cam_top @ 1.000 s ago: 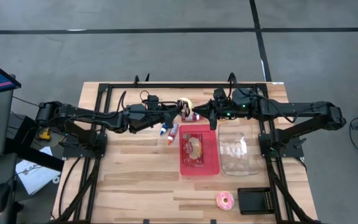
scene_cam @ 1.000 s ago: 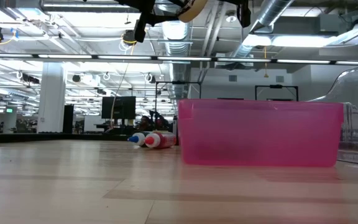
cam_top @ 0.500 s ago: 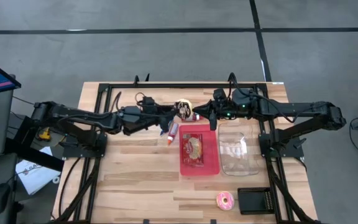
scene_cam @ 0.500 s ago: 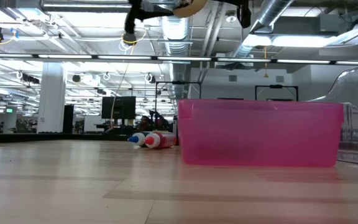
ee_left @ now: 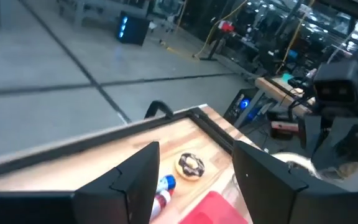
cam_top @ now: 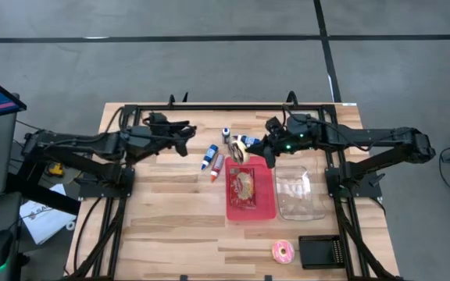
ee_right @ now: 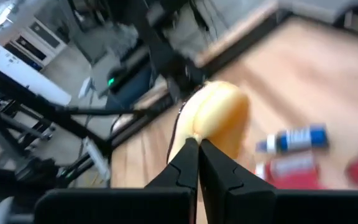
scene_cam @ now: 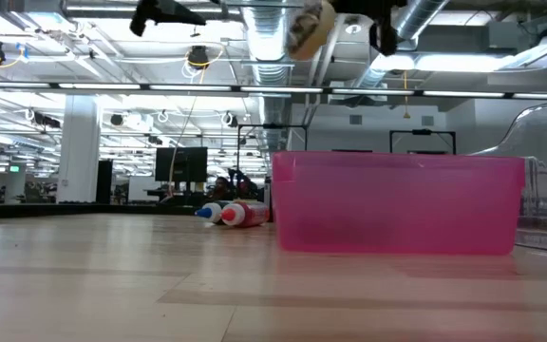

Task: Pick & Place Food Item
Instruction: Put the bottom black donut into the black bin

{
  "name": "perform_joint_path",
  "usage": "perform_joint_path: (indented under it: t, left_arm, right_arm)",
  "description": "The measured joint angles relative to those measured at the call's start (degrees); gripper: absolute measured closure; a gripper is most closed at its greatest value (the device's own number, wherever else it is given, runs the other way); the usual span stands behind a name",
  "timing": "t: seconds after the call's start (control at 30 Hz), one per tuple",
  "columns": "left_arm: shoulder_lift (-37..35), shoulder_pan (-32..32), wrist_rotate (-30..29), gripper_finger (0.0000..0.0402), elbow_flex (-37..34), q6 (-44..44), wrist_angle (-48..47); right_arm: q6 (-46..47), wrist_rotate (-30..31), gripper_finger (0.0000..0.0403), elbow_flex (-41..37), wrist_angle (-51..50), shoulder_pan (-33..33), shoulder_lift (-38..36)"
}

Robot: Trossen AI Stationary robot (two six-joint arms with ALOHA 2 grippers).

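Observation:
A tan donut (cam_top: 238,149) with dark glaze hangs high above the table, over the far end of the pink bin (cam_top: 270,204). My right gripper (cam_top: 248,148) is shut on it; the low view shows the donut (scene_cam: 311,27) on edge near the ceiling lights. My left gripper (cam_top: 186,140) stands open toward the table's left, nothing between its fingers (ee_left: 135,180); in its wrist view the donut (ee_left: 190,165) shows farther off. The bin holds a flat red food packet (cam_top: 244,186). My right gripper pinches the donut's rim (ee_right: 199,132) between its two fingertips (ee_right: 188,155). The fingers come nearly level from the table's right, slanting a little down. The donut stands on edge beyond the fingertips, lifted clear of the table and the bin.
Small bottles (cam_top: 212,161) lie on the table left of the bin. A clear container (cam_top: 299,195) stands right of the bin. A pink donut (cam_top: 283,250) and a black tray (cam_top: 319,251) sit near the front edge. Bare wood lies at the front left.
My left gripper has come off the donut and drawn back toward the table's left edge, rising a little. The donut has stayed in my right gripper, which has rolled and tipped it on edge, a little nearer the pink bin.

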Motion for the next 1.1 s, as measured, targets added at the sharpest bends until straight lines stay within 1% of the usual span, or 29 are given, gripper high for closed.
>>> perform_joint_path:
  t: [0.07, 0.17, 0.33, 0.47, 0.6, 0.8, 0.93, 1.0, 1.1]
  left_arm:
    - [-1.75, 0.16, -0.03, 0.0206, -0.03, -3.67, -5.93]
    - [-3.5, -0.61, 0.03, 0.0208, -0.04, -6.55, -11.44]
    - [-5.37, -2.69, 1.4, 0.0208, -2.01, -8.4, -13.49]
    - [-5.63, -4.41, 2.18, 0.0209, -4.51, -11.18, -12.98]
    - [-5.48, -6.38, 2.54, 0.0209, -7.34, -12.65, -9.09]
    - [-5.34, -7.87, 3.69, 0.021, -11.61, -13.3, 0.5]
    - [-5.33, -8.65, 4.04, 0.0215, -13.04, -13.79, 2.74]
    - [-5.24, -9.08, 4.02, 0.0217, -13.21, -14.67, 3.34]
    - [-4.16, -10.17, 4.01, 0.022, -13.39, -14.82, 5.07]
  right_arm:
    - [3.52, -1.71, 0.0403, 0.0, -3.07, 1.04, 0.0]
    - [8.78, -2.99, 0.0403, -0.02, -8.19, 4.33, -0.74]
    - [19.82, -2.31, 0.0403, -0.02, -17.07, 12.97, -2.97]
    - [30.86, 2.7, 0.0403, -0.02, -21.69, 22.28, -5.54]
    - [42.77, 10.9, 0.0403, -0.02, -25.57, 32.57, -6.92]
    - [62.37, 21.6, 0.0403, -0.02, -30.89, 48.26, -5.31]
    - [73.62, 27.95, 0.0403, -0.02, -33.75, 57.57, -3.32]
    - [78.16, 30.18, 0.0403, -0.02, -35.12, 61.43, -2.07]
    - [83.3, 30.9, 0.0403, -0.02, -36.33, 66.35, 0.02]
